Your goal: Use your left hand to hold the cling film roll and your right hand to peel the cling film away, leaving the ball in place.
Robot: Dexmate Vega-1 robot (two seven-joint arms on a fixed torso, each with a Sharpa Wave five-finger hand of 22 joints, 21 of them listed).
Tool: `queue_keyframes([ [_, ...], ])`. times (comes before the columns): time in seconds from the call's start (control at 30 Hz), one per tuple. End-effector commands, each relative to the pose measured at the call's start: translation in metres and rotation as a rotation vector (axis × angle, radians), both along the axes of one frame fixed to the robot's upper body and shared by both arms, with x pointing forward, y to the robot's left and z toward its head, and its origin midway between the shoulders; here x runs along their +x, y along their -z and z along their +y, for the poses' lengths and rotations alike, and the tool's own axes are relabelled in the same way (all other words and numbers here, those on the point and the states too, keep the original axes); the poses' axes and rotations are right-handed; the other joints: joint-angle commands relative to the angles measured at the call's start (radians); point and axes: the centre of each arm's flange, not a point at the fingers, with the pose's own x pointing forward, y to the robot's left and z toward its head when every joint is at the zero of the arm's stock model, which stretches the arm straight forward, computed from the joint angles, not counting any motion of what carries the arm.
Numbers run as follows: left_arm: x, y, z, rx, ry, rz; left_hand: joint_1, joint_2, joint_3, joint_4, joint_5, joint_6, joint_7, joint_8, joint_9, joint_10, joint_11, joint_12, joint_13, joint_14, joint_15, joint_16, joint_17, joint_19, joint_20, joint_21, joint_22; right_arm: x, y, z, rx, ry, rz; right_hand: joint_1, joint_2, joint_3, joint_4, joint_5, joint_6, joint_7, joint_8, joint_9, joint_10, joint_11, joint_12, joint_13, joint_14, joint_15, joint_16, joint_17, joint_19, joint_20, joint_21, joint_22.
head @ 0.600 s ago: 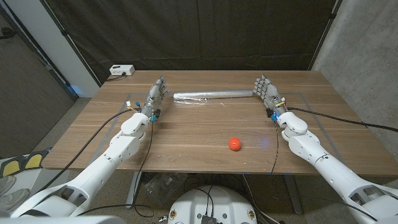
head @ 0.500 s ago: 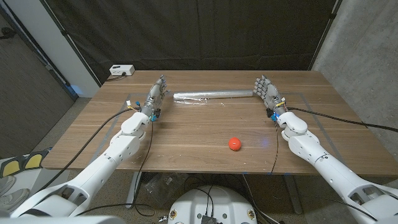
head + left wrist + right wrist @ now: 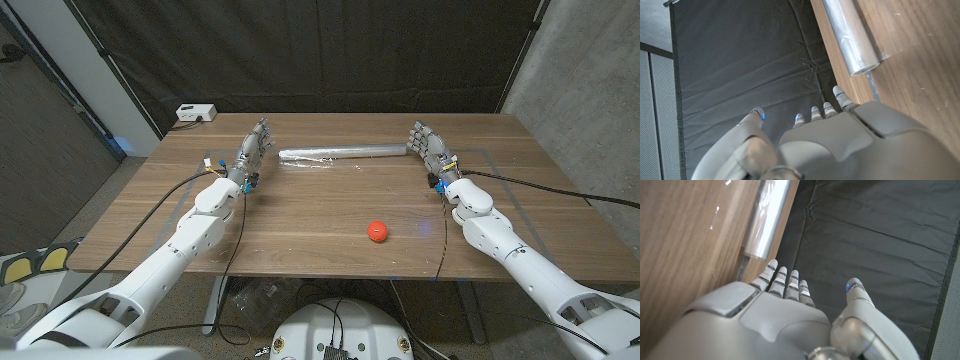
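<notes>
Roll between empty open-fingered left robot hand, right robot hand | ball apart | white box on table's back left corner

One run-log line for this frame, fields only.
left hand: open, beside roll end | right hand: open, at other end | cling film roll: lying untouched | ball: on table, apart

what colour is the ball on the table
Orange-red. The ball shows best in the head view, on the near part of the table.

Head view overlooks whole table; wrist views close behind hands, sharing roll ends.
</notes>
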Motion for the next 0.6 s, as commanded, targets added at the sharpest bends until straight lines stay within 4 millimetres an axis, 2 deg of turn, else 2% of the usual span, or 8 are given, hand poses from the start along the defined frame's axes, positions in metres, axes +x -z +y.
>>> queue_keyframes([
  [0.03, -0.005, -0.02, 0.0, 0.097, -0.05, -0.007, 0.038, 0.025, 0.017, -0.021, 0.005, -0.053, 0.015, 0.01, -0.003, -0.005, 0.008, 0.011, -0.001, 0.011, -0.007, 0.005, -0.005, -0.048, 0.015, 0.005, -0.001, -0.001, 0.0, 0.002, -0.011, -0.013, -0.005, 0.001, -0.001, -0.002, 0.003, -0.004, 0.021, -0.005, 0.009, 0.001, 0.028, -0.001, 0.013, -0.001, 0.018, 0.008, 0.01, 0.0, -0.006, 0.021, -0.009, 0.0],
  [0.33, -0.006, -0.04, -0.004, 0.202, -0.081, -0.017, 0.06, 0.03, 0.025, -0.036, 0.001, -0.027, 0.03, 0.018, -0.004, 0.013, 0.012, 0.015, -0.003, 0.02, -0.008, 0.007, -0.012, -0.042, 0.015, 0.004, -0.002, -0.001, 0.004, 0.005, -0.011, -0.018, -0.008, 0.001, 0.003, -0.003, 0.003, -0.003, 0.031, -0.007, 0.011, 0.001, 0.041, 0.002, 0.018, -0.003, 0.025, 0.018, 0.013, -0.002, -0.001, 0.026, -0.01, 0.0],
  [0.5, -0.007, -0.052, -0.005, 0.248, -0.097, -0.021, 0.072, 0.036, 0.031, -0.043, -0.003, -0.008, 0.04, 0.023, -0.005, 0.027, 0.018, 0.018, -0.006, 0.046, 0.015, 0.016, -0.014, -0.03, 0.036, 0.007, -0.001, -0.001, 0.005, 0.01, -0.023, -0.023, -0.012, 0.0, 0.006, -0.004, 0.004, -0.003, 0.037, -0.01, 0.012, 0.001, 0.048, 0.006, 0.02, -0.004, 0.028, 0.021, 0.014, -0.002, 0.002, 0.027, -0.011, 0.0],
  [0.6, -0.007, -0.059, -0.006, 0.274, -0.097, -0.02, 0.079, 0.042, 0.035, -0.046, -0.006, 0.02, 0.044, 0.032, -0.006, 0.049, 0.018, 0.024, -0.007, 0.065, 0.016, 0.022, -0.015, -0.018, 0.044, 0.01, -0.001, -0.002, 0.005, 0.012, -0.033, -0.027, -0.013, 0.001, 0.009, -0.004, 0.003, -0.002, 0.05, -0.005, 0.016, 0.001, 0.058, 0.005, 0.024, -0.004, 0.032, 0.023, 0.015, -0.002, 0.004, 0.028, -0.012, 0.0],
])
